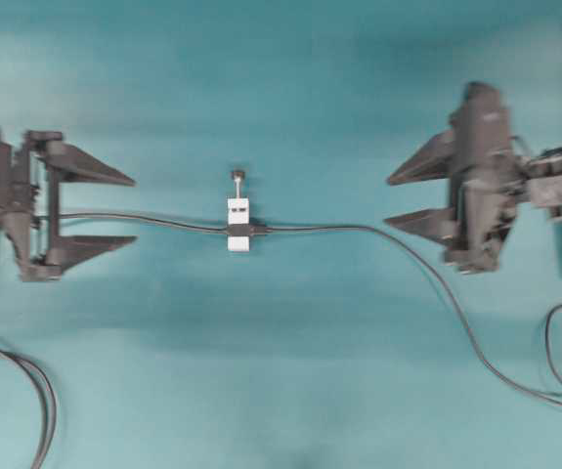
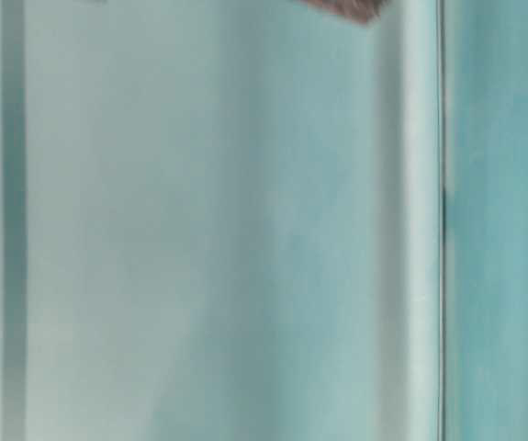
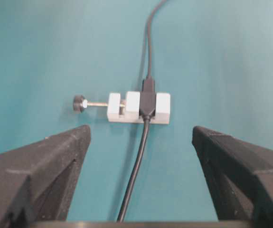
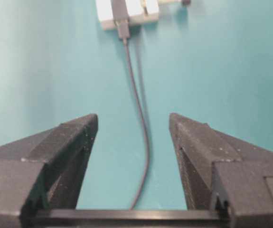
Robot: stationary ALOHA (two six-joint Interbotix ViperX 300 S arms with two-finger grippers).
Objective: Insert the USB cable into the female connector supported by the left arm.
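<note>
the usb cable point(image 1: 378, 233) already looks seated in the female connector point(image 1: 238, 227), which lies flat on the teal table point(image 1: 290, 78) midway between the two arms, well apart from both. from the left wrist view the black plug sits pressed into the socket held in the white block point(image 3: 138, 108), with the screw and round knob point(image 3: 80, 103) sticking out to one side; no silvery tip shows, so i'd judge the plug is fully home. that puts the task at or near its end, with neither arm touching anything

the left gripper point(image 1: 114, 209) has its fingers spread wide and holds nothing; the connector's own thin lead point(image 1: 124, 217) runs between those fingers without being pinched. the right gripper point(image 1: 406, 201) is likewise wide apart and empty (its outline is a bit smeared in the overhead view), and the usb cable trails under it toward the table's right edge

if anything remains, it's only a check that the joint is snug, which would need a gentle hold on the block

hard to read: the table-level view shows only blurred teal surfaces, a dark scrap at its top edge and a small round knob at its right edge, and the exact seam between plug and socket is too small to confirm
</note>
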